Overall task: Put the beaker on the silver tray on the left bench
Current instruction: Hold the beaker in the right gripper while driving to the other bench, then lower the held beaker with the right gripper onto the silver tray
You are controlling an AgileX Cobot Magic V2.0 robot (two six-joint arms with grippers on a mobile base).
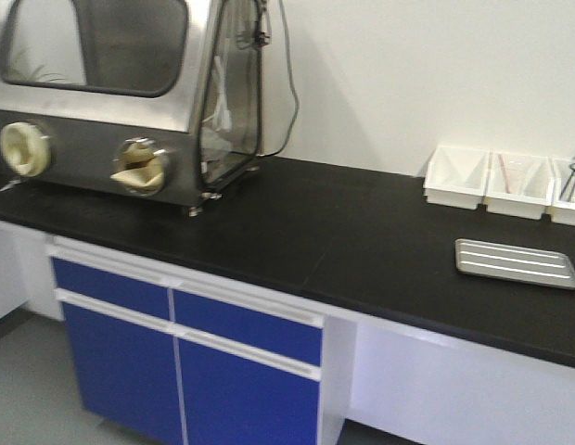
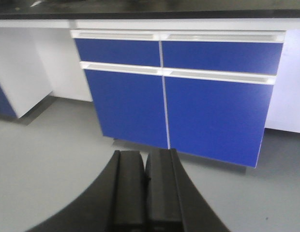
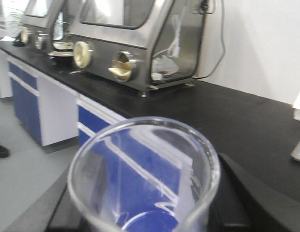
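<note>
The right gripper (image 3: 145, 205) holds the beaker (image 3: 145, 179) upright between its two dark fingers (image 3: 251, 193), one on each side of the clear glass, pinching it low on its wall. The beaker's round rim fills the near part of the right wrist view, and nothing can be seen inside it. Beyond the fingers and the glass lies the black bench (image 3: 227, 116), with blue drawer fronts showing through the glass below its edge. Ahead and to the left of the fingers a steel glove box (image 3: 140, 43) stands on the bench. Just a corner of the silver tray (image 3: 299, 152) shows at the far right of them, well apart from the beaker. In the front view the silver tray (image 1: 517, 262) lies flat near the front edge of the bench (image 1: 362, 232), with a row of white bins (image 1: 491, 181) behind it against the wall and the glove box (image 1: 111, 93) far off to its left. The beaker and both arms are out of sight in that view. The left gripper (image 2: 146, 169) has its fingers (image 2: 128, 183) pressed together with only a thin seam between them, holding nothing. Straight ahead of those fingers stands a blue cabinet (image 2: 188, 96) with white handles under the bench edge, and grey floor (image 2: 43, 159) spreads below and to their left.
</note>
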